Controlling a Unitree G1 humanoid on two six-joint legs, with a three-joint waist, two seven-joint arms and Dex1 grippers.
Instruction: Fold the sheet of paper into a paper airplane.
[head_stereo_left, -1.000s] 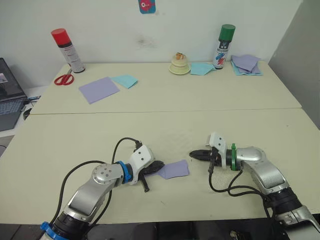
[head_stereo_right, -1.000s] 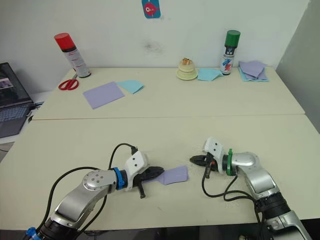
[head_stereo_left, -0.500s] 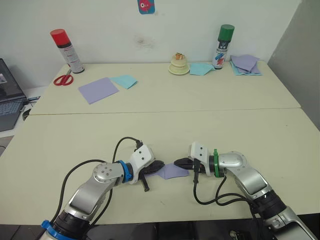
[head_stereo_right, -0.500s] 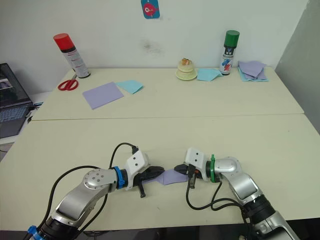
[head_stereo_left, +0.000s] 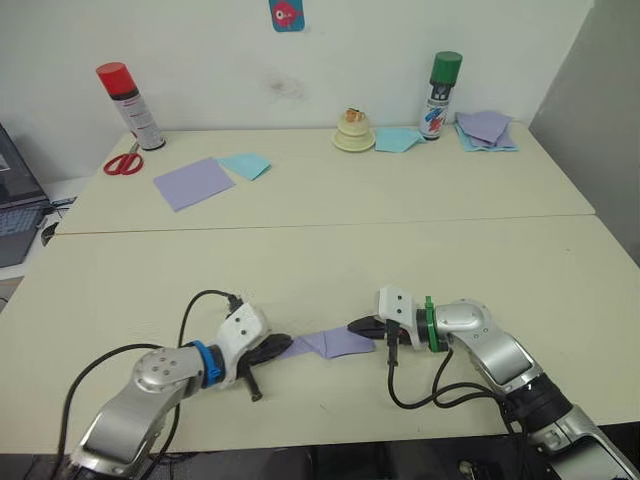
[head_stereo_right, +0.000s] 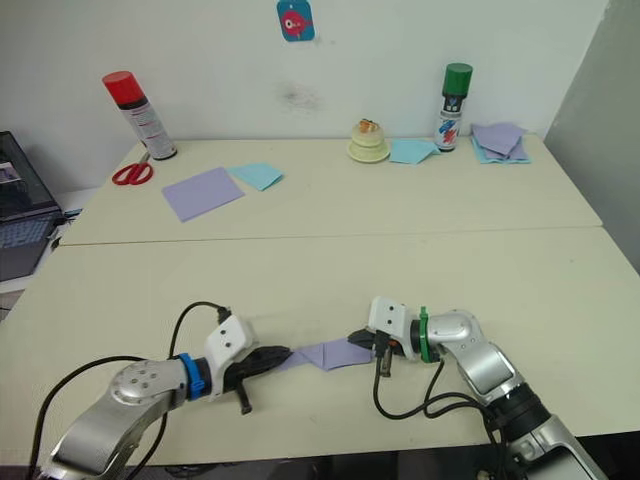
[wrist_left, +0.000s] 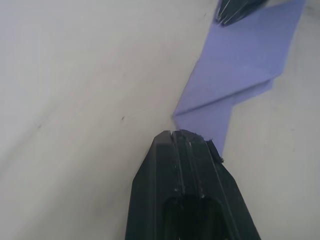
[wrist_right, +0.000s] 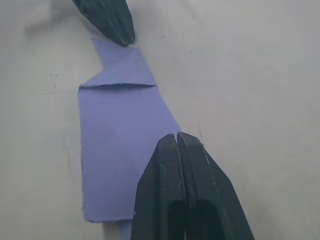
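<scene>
The thin lavender-purple sheet of paper looks matt, with sharp creases. The cream desk is smooth and dull, faintly speckled. The matt black gripper fingers seem hard plastic, finely ridged.

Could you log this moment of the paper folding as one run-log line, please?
stage: folding | left gripper: shut on sheet of paper | right gripper: shut on its opposite end | paper: flat on table

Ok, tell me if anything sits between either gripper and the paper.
Nothing visible does. The left gripper is shut at one end of the paper, the right gripper is shut at the other end, and only bare table surrounds them.
</scene>
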